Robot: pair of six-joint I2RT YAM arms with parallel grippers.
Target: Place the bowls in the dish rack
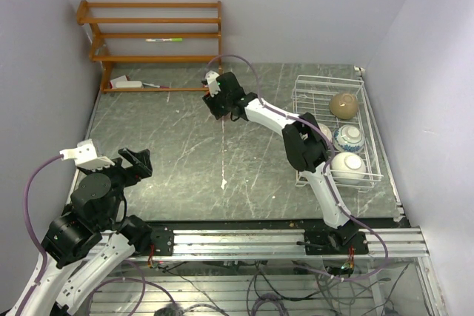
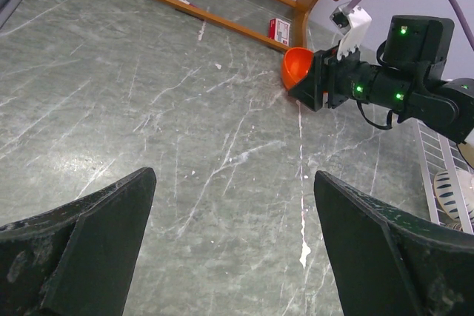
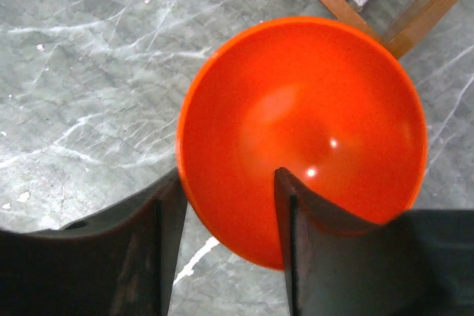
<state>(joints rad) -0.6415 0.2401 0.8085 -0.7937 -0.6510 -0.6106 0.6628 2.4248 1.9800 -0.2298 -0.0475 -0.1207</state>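
Observation:
My right gripper (image 3: pixel 228 183) is closing on the rim of the orange-red bowl (image 3: pixel 296 123), one finger inside it and one outside. In the left wrist view the bowl (image 2: pixel 298 66) rests on the table near the wooden shelf. In the top view the right gripper (image 1: pixel 216 101) hides it. The white wire dish rack (image 1: pixel 326 77) at the right holds a brown bowl (image 1: pixel 344 105), a blue-and-white bowl (image 1: pixel 349 138) and a white bowl (image 1: pixel 346 168). My left gripper (image 2: pixel 234 175) is open and empty over the front left of the table (image 1: pixel 141 162). The black bowl is out of view.
A brown wooden shelf unit (image 1: pixel 152 35) stands at the back left with small items on its lower board. A small red-and-white box (image 2: pixel 279 29) lies at its foot. The right arm's elbow (image 1: pixel 304 146) overlaps the rack's left side, hiding part of another pale bowl.

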